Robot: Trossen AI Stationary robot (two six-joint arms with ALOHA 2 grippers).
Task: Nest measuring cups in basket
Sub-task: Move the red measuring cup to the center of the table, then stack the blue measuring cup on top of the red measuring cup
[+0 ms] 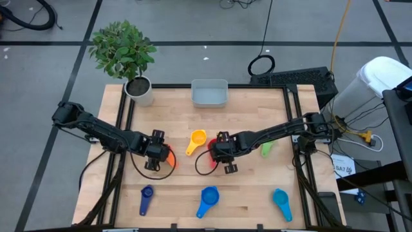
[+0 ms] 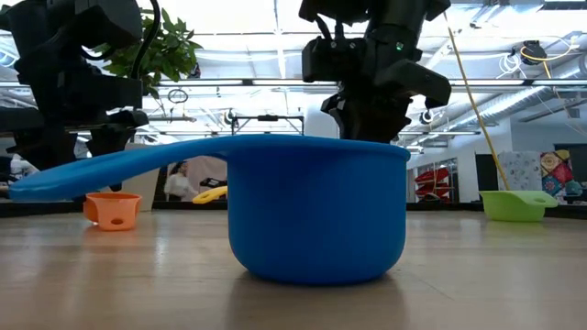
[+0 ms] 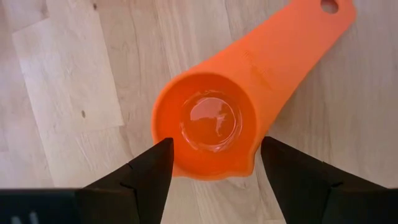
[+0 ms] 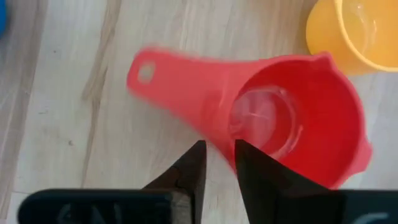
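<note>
My left gripper (image 1: 154,154) (image 3: 216,142) is open and points down over the orange cup (image 1: 169,156) (image 3: 211,124). Its fingers stand on either side of the bowl; whether they touch it I cannot tell. My right gripper (image 1: 222,158) (image 4: 219,146) is slightly open over the red cup (image 1: 210,160) (image 4: 292,118). The yellow cup (image 1: 196,142) lies just beside the red one. Green (image 1: 266,149), dark blue (image 1: 146,200), bright blue (image 1: 208,201) (image 2: 316,211) and teal (image 1: 281,204) cups rest on the table. The basket (image 1: 209,94) stands at the far edge. My right gripper is above the red cup's bowl wall on the handle side (image 4: 225,134). One finger (image 4: 249,168) is above the bowl and the other (image 4: 193,168) is outside, by the handle's root. The fingers come from above, pointing down.
A white plant pot (image 1: 140,90) stands at the table's far left corner, left of the basket. Black rails run along the table's left and right sides. Bare wood lies between the middle cups and the basket, and between the near-row cups.
</note>
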